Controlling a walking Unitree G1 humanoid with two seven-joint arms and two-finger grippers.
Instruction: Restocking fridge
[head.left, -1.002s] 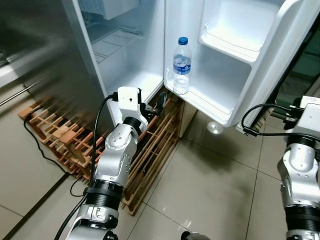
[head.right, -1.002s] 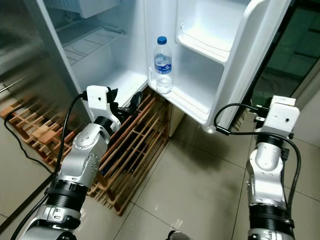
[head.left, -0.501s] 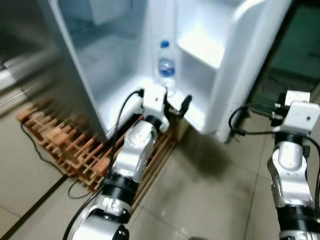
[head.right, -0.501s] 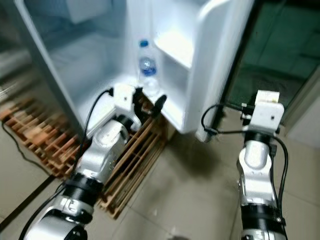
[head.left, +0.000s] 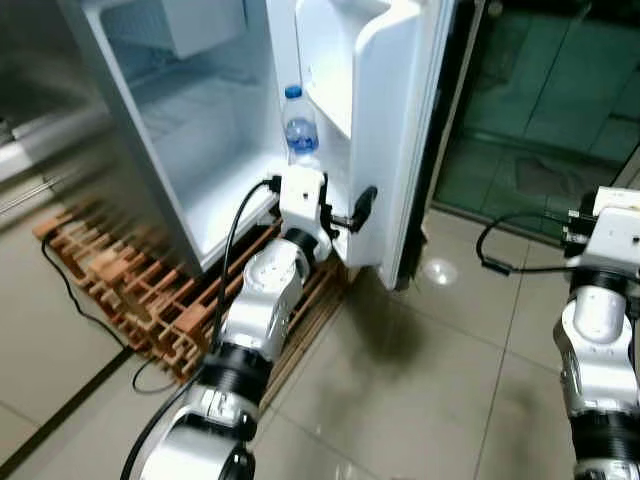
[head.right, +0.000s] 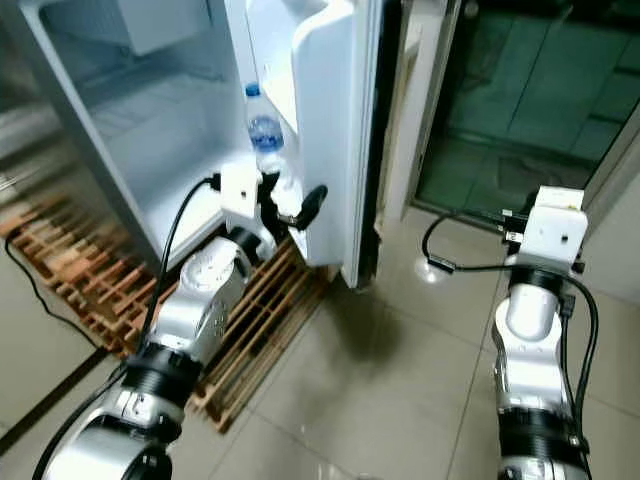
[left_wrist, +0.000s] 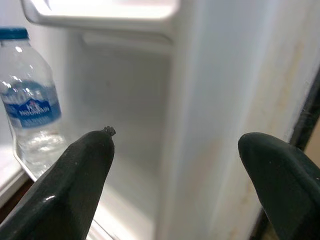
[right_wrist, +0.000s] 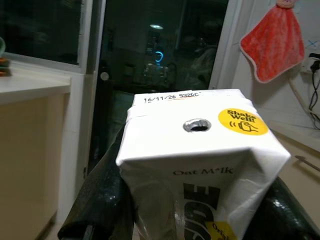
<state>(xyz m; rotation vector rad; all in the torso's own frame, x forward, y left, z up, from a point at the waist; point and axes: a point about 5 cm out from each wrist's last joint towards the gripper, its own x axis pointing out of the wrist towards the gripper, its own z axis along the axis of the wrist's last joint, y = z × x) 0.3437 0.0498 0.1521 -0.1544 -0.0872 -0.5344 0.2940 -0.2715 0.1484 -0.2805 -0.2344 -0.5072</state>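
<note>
Water bottle (head.left: 300, 127) in fridge door (head.left: 385, 130) shelf

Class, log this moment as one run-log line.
left gripper: open, at white fridge door | right gripper: holding white oat milk carton | clear water bottle: door shelf

- a home kitchen, by the look of it
- a tall white fridge (head.left: 190, 150) stands open just ahead of the left gripper (head.left: 345, 212), its door (head.right: 330, 130) fitted with moulded shelves
- a water bottle (left_wrist: 27, 105) sits in a door shelf beside that gripper's fingers
- glossy beige floor tiles (head.left: 430, 380) below both arms
- a slatted wooden rack (head.left: 140, 290) on the floor under the left arm
- beyond the right gripper: a red cloth (right_wrist: 275, 45) hung on a white wall, and dark glass (right_wrist: 150, 50)
</note>
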